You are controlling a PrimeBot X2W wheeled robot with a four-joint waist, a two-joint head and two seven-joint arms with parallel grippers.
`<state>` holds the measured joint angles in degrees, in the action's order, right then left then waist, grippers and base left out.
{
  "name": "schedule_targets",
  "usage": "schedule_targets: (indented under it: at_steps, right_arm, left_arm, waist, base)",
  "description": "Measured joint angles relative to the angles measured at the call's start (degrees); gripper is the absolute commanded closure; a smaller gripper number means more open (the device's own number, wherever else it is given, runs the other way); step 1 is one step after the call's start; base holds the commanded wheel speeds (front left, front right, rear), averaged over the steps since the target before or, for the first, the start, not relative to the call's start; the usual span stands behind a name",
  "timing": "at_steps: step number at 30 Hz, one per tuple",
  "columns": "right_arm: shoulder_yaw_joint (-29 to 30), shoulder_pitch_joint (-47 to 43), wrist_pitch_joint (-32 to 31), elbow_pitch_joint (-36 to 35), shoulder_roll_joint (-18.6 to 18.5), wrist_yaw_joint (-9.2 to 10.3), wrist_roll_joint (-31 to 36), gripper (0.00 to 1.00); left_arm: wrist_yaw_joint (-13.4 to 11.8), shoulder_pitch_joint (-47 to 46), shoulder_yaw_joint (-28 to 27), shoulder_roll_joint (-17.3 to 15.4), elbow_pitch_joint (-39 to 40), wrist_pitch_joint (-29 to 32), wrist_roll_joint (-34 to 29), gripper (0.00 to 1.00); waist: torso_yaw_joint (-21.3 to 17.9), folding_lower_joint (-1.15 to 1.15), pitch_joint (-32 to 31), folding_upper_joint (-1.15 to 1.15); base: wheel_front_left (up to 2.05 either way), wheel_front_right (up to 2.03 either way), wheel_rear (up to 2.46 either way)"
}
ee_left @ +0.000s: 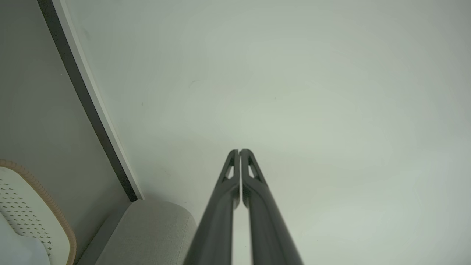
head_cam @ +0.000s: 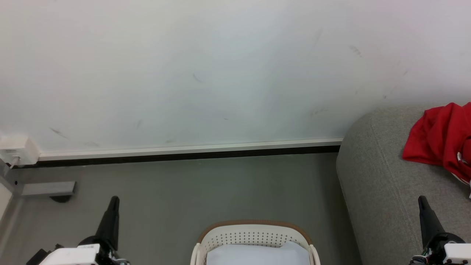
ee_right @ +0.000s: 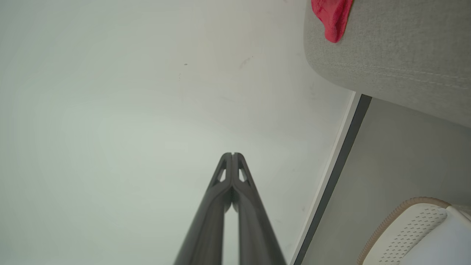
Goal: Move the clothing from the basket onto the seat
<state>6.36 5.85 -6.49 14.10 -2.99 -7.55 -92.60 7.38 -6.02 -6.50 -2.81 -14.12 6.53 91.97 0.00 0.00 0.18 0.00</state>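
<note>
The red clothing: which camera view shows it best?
The head view: the clothing lies bunched on the seat, cut by the right edge. Right wrist view: a small red tip at top. Left wrist view: seat corner and basket.

Left end effector, right end effector: dark tapered fingers (slotted tips), white wrists.

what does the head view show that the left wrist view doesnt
Head view's extras: the red clothing lying on the seat, the right pincer and a white wall box. Left wrist view's extra: a close look along the left pincer, its fingers pressed shut. Shared: the basket with its pale lining, the seat's corner, wall, skirting and floor.
</note>
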Motion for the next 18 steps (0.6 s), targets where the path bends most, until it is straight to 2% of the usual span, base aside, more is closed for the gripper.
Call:
schedule_targets:
  at_steps: [18]
  right_arm:
    - [0.05, 0.01, -0.01, 0.0, 0.05, 0.0, 0.0, 1.0]
  left_arm:
    - [0.0, -0.01, 0.0, 0.0, 0.01, 0.0, 0.0, 1.0]
  waist:
    - [0.0, 0.0, 0.0, 0.0]
  base:
    - [0.0, 0.0, 0.0]
